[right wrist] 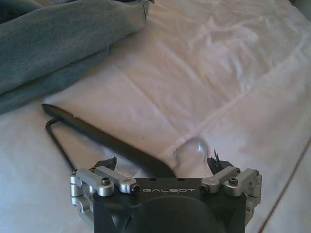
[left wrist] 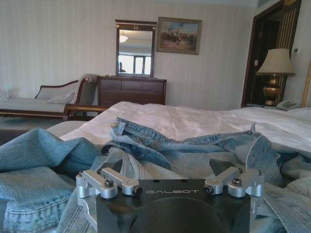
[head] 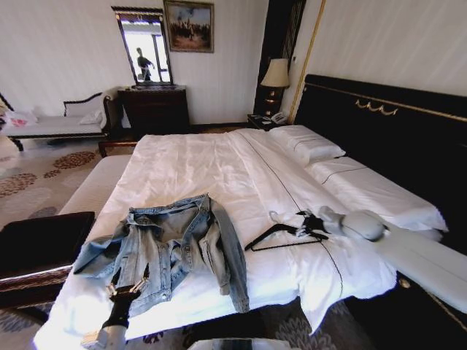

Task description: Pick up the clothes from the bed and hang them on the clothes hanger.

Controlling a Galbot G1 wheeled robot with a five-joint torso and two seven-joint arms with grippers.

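Denim jacket lies by the bed edge — right end effector spread around hanger.

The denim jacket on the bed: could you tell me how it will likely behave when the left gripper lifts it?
The denim jacket lies crumpled in soft folds, so it will probably sag and drape instead of holding shape. Its sleeves sprawl to both sides and would likely dangle. The left gripper sits at the hem, so a lift there may drag the rest across the bed.
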